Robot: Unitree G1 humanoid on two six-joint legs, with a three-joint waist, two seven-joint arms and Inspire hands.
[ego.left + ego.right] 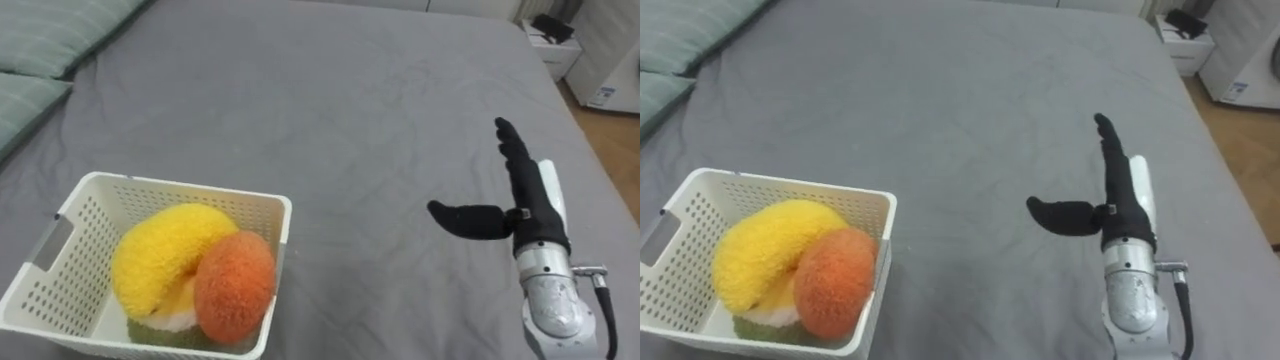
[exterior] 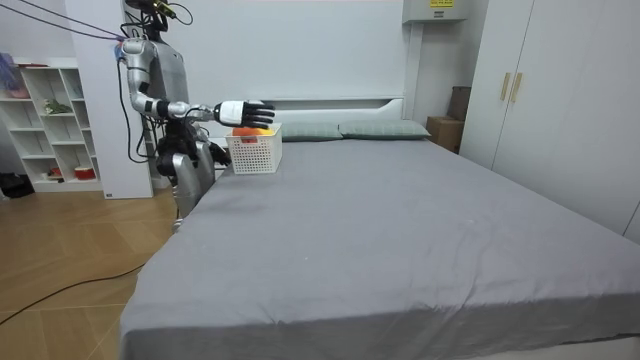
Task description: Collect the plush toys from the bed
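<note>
A white perforated plastic basket [image 1: 188, 187] sits on the grey-sheeted bed [image 1: 340, 100], close to the robot's left. Two toys fill it. A yellow crescent-shaped plush toy [image 1: 158, 252] lies curved across the middle. A round orange plush ball [image 1: 236, 285] rests against the yellow toy on its right, pressed up to the basket's right wall. Under these two, something white and something green peek out at the near edge, but what they are cannot be told.

The robot's right hand [image 1: 524, 205] hovers over the bed well apart from the basket, on the robot's right. Its fingers are straight and point away from the robot, its thumb [image 1: 465, 220] is spread out towards the basket, and it holds nothing.

Pale green striped pillows [image 1: 45, 40] lie at the bed's far left corner, and a small white bedside cabinet [image 1: 556, 52] stands past the far right corner.

In the room view the robot stands upright at the bedside near the pillows, with the right arm stretched forward level over the mattress, just beside the basket. A white open shelf unit [image 2: 50, 125] stands behind it.
</note>
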